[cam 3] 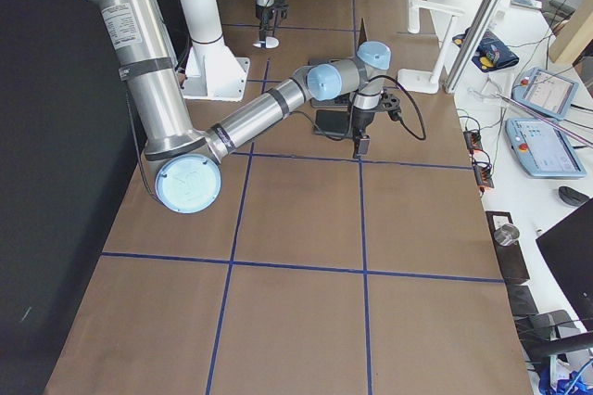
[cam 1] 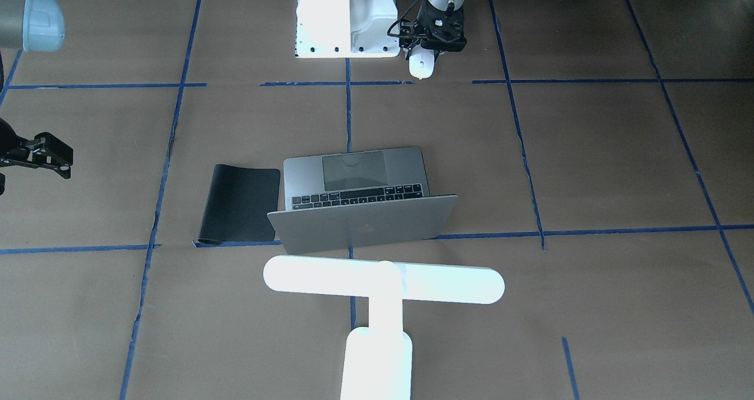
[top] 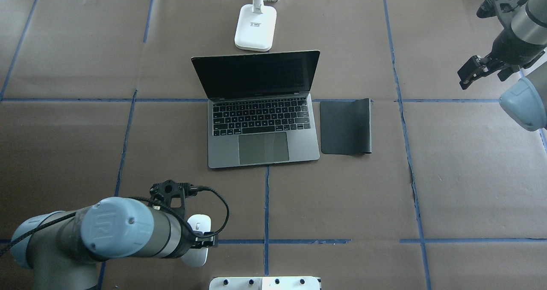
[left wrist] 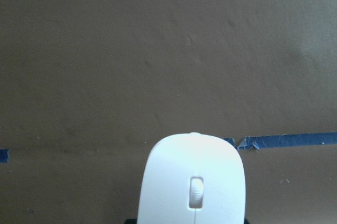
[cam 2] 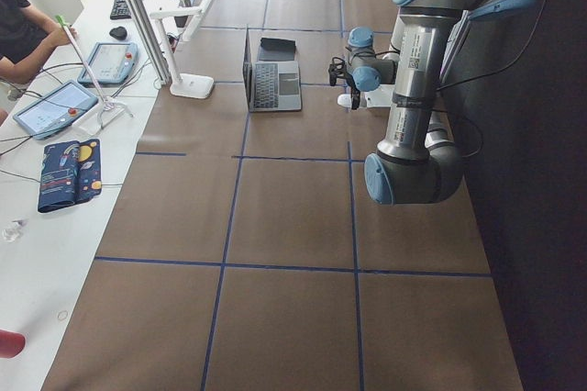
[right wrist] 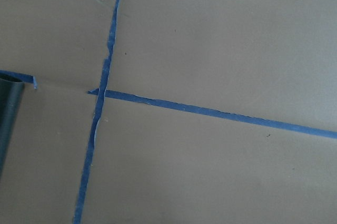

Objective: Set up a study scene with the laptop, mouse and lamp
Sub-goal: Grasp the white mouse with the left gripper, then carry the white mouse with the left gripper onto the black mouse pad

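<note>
Already the laptop [top: 263, 127] sits open before the lamp [top: 255, 27]. The left pincer [cam 1: 425, 49] grips the mouse [cam 1: 422, 67], still unplaced. The right pincer is open and empty.

Thin grey metal laptop [top: 260, 123], matt; small white oval plastic mouse [left wrist: 192, 182], glossy-smooth; brown paper table cover [top: 470, 174], matt (faintly creased).

Table [cam 1: 589, 152] brown, crossed by a grid of blue tape lines [cam 1: 589, 81]. Laptop [top: 263, 127] grey, with black keys, black screen and a darker grey trackpad. Mouse [left wrist: 192, 182] plain white with a thin grey seam. Lamp [cam 1: 383, 282] all bright white. Mat [top: 346, 127] plain black. Left arm [top: 128, 234] silver-grey with pale blue caps.
</note>
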Tool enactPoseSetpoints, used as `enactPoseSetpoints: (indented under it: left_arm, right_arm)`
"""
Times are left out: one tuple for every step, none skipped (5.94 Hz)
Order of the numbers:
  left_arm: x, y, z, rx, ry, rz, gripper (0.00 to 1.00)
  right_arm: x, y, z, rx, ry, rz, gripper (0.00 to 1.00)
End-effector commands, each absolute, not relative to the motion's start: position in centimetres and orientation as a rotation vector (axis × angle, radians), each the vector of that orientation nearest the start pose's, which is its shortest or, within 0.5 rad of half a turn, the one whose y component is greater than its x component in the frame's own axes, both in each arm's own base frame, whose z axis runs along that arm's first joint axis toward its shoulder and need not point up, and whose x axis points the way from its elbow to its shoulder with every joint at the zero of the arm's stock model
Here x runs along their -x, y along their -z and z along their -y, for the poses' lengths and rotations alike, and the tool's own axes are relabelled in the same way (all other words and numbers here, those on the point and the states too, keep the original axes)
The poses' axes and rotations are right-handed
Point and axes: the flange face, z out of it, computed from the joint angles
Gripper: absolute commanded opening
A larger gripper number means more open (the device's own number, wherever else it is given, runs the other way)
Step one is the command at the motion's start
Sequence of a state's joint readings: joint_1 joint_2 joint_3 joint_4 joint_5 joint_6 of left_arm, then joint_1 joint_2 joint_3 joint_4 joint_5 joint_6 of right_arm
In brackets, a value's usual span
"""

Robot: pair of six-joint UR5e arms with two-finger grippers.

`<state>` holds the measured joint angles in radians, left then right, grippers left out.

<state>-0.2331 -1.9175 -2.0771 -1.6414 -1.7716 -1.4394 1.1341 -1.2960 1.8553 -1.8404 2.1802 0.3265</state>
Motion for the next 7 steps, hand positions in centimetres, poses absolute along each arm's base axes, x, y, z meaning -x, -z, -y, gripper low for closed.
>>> enactPoseSetpoints:
  left_arm:
    - [-55.1,-16.3,30.7,-0.040,0.075,-0.971,0.05]
    - [-56.9,-13.6,33.9,-0.059,0.109,-0.976,0.05]
    - [-59.4,-10.8,36.6,-0.076,0.128,-0.998,0.05]
    - [-63.6,-7.1,40.1,-0.089,0.148,-1.009,0.05]
    - [-66.3,-5.3,42.3,-0.095,0.159,-1.012,0.04]
    - [-68.8,-3.5,44.3,-0.103,0.169,-1.020,0.04]
    - [-70.3,-1.5,45.9,-0.106,0.178,-1.016,0.04]
  right_arm:
    - [13.0,-45.0,53.5,-0.047,0.267,0.647,1.00]
    - [9.4,-47.1,53.2,-0.056,0.276,0.633,1.00]
    - [5.7,-49.9,52.2,-0.055,0.297,0.622,1.00]
    - [2.0,-52.5,50.8,-0.044,0.270,0.628,1.00]
    - [0.8,-52.0,50.7,-0.053,0.235,0.685,1.00]
    - [0.7,-51.9,50.7,-0.057,0.235,0.678,1.00]
    - [0.4,-51.2,50.8,-0.074,0.233,0.681,1.00]
